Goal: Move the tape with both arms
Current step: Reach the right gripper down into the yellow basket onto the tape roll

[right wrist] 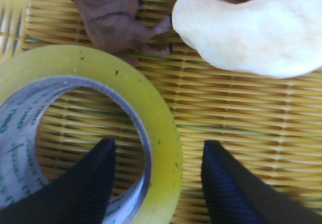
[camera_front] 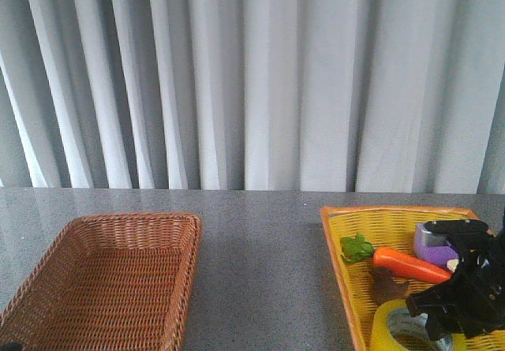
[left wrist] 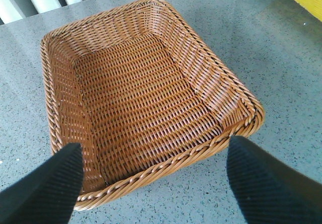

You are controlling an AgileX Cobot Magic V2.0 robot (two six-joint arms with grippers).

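Observation:
The tape (camera_front: 385, 329), a yellow roll with a white printed core, lies flat in the yellow basket (camera_front: 338, 258) at the front right. My right gripper (camera_front: 428, 313) is open and down over it. In the right wrist view my right gripper (right wrist: 158, 146) straddles the wall of the tape (right wrist: 156, 108), one finger inside the core and one outside, with a gap on both sides. My left gripper (left wrist: 156, 146) is open and empty, hovering over the near rim of the brown wicker basket (left wrist: 151, 171), which is empty. That basket (camera_front: 134, 218) sits at the front left.
The yellow basket also holds a toy carrot (camera_front: 406, 264) with green leaves, a purple object (camera_front: 434, 247), a brown toy (right wrist: 113, 12) and a pale crescent toy (right wrist: 251, 27) close to the tape. Grey tabletop (camera_front: 260, 272) lies between the baskets. A curtain hangs behind.

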